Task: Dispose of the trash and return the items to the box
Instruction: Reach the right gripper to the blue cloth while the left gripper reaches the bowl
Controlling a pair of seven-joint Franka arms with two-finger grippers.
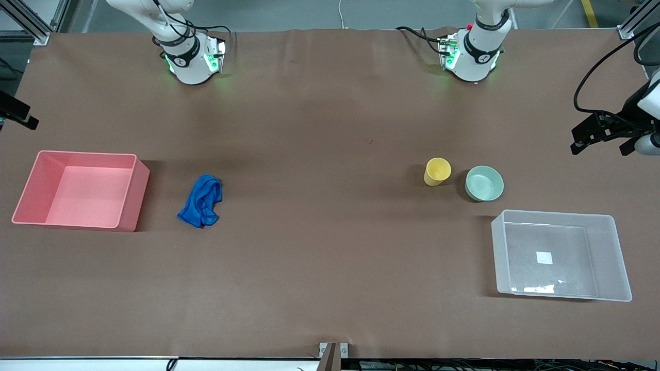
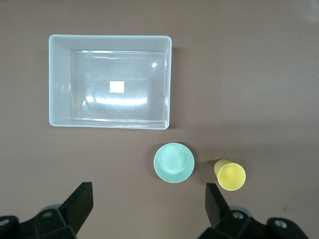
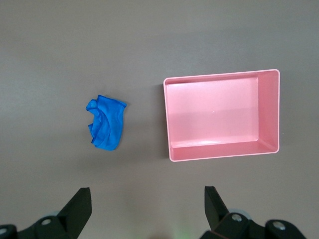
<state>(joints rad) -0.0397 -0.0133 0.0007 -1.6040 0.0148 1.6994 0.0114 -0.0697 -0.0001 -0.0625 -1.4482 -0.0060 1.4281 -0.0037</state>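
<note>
The royal-blue rag lies crumpled on the table beside the pink bin, toward the right arm's end; it also shows in the right wrist view. The yellow cup and the mint-green bowl stand side by side toward the left arm's end, and both show in the left wrist view: cup, bowl. The clear tub with a white sticker stands empty, nearer to the front camera than the bowl. My left gripper is open and empty, high over the table by the bowl. My right gripper is open and empty, high over the table by the rag.
The pink bin stands empty at the right arm's end of the table. Both arm bases stand along the table's edge farthest from the front camera. Black equipment juts in at the left arm's end.
</note>
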